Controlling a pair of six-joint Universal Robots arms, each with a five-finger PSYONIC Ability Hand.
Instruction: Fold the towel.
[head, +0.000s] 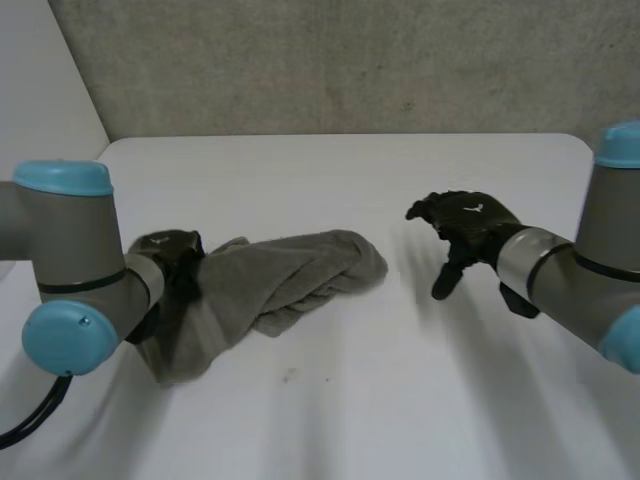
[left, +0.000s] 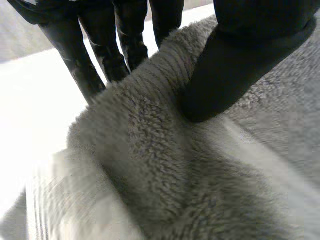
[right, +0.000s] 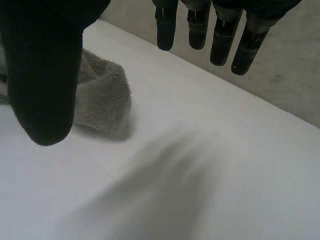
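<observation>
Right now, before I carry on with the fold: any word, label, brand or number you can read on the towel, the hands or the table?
No text can be read.
Right hand: small white marks on its back, too small to read.
Towel: no tag or label showing.
Table: no print visible.

Grey cloth towel, fluffy ribbed pile. White table, smooth, matt. My left hand and right hand black, matt. Grey wall rough, speckled.

A bare lab-like robot test bench: white table; rough grey wall behind.
</observation>
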